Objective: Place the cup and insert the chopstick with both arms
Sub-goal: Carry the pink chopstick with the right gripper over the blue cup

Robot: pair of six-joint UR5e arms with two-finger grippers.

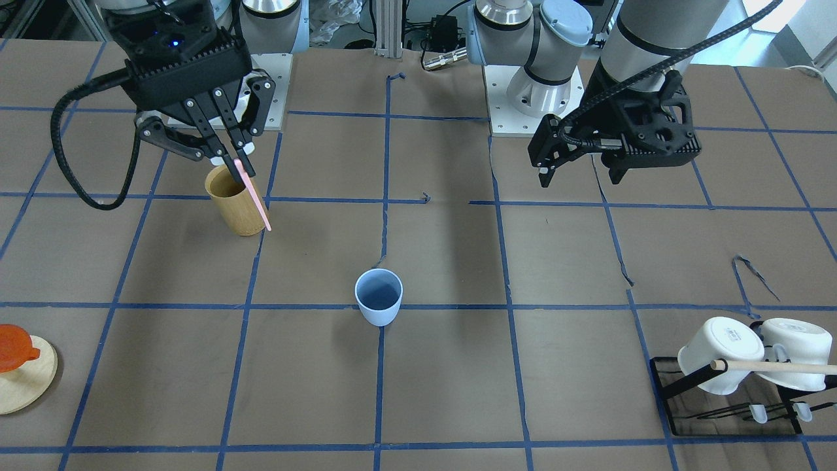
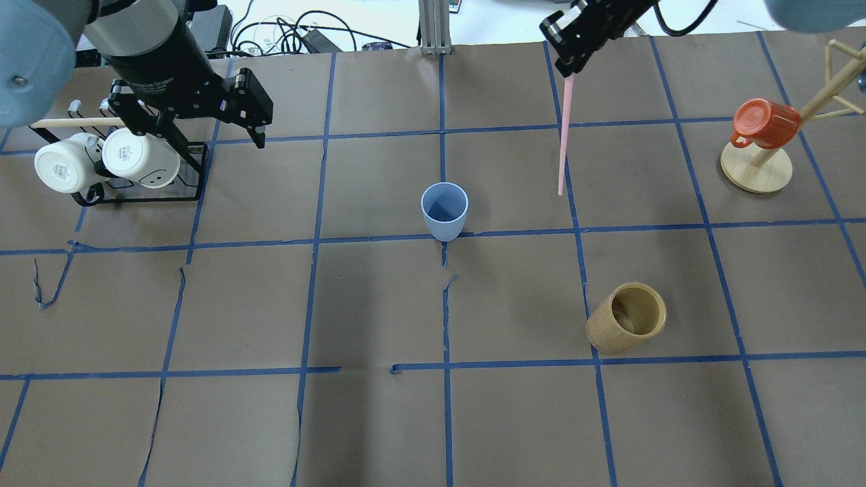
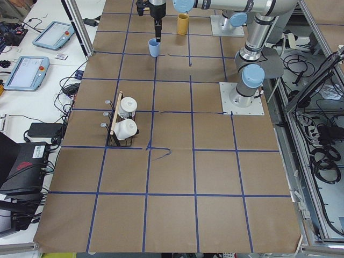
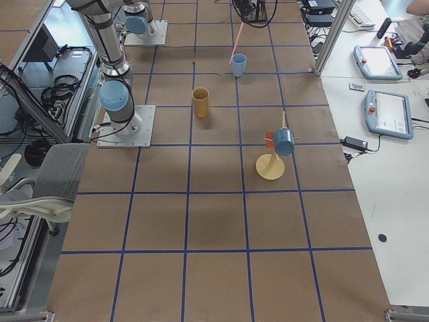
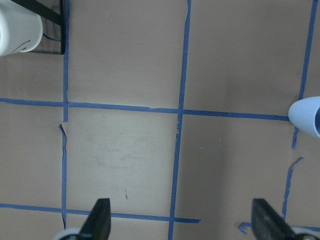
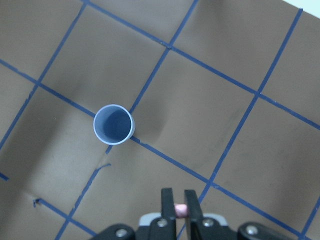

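The pale blue cup stands upright and empty near the table's middle; it also shows in the front view and the right wrist view. My right gripper is shut on the top of a pink chopstick, which hangs down well above the table and apart from the cup. The right wrist view shows the pink end pinched between the fingers. My left gripper is open and empty, hovering near the mug rack, with the cup at that view's right edge.
A tan wooden cylinder stands on the right side, nearer the robot. A black rack with two white mugs and a wooden rod sits at the far left. A wooden stand with an orange mug is at the far right.
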